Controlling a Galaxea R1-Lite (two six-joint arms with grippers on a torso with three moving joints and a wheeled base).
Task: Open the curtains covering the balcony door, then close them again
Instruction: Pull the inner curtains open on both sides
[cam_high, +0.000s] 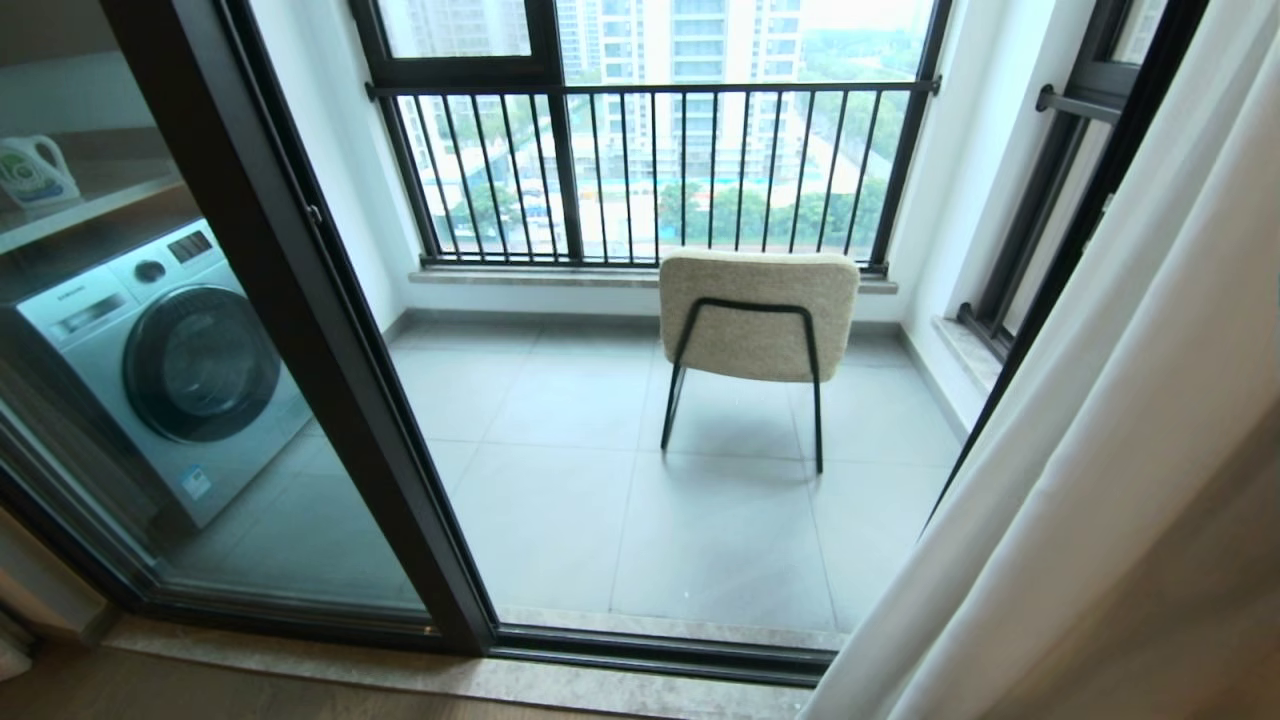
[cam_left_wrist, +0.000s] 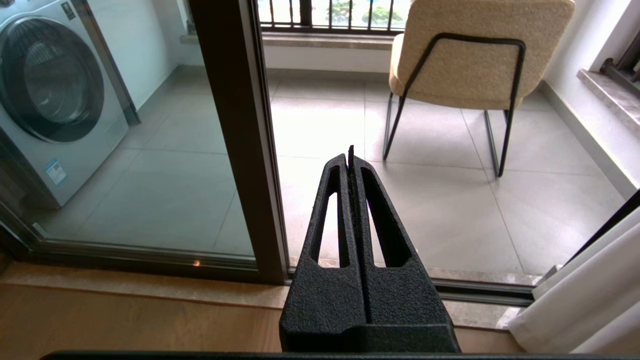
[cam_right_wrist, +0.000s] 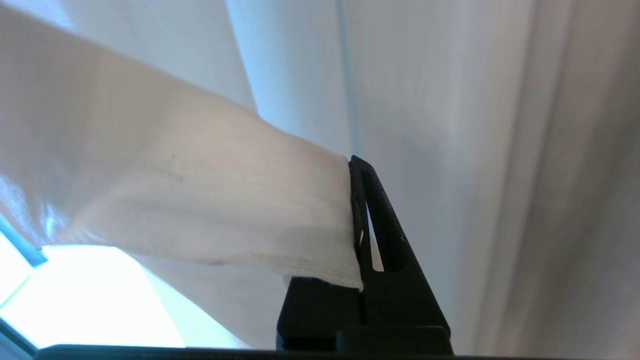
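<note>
The sheer white curtains (cam_high: 1090, 400) hang bunched at the right edge of the head view, leaving the balcony door (cam_high: 330, 380) with its black frame and glass panels uncovered. In the right wrist view my right gripper (cam_right_wrist: 352, 162) is shut on a hemmed fold of the curtains (cam_right_wrist: 200, 200), which drapes over one finger and hides it. The left wrist view has my left gripper (cam_left_wrist: 351, 155) shut and empty, held low before the door sill, with the curtains' (cam_left_wrist: 590, 295) bottom edge off to one side. Neither gripper shows in the head view.
On the tiled balcony stand a beige chair (cam_high: 757, 315) with black legs and, behind the left glass panel, a washing machine (cam_high: 170, 370). A black bar railing (cam_high: 650, 170) closes the far side. The door track (cam_high: 650, 650) runs along the floor.
</note>
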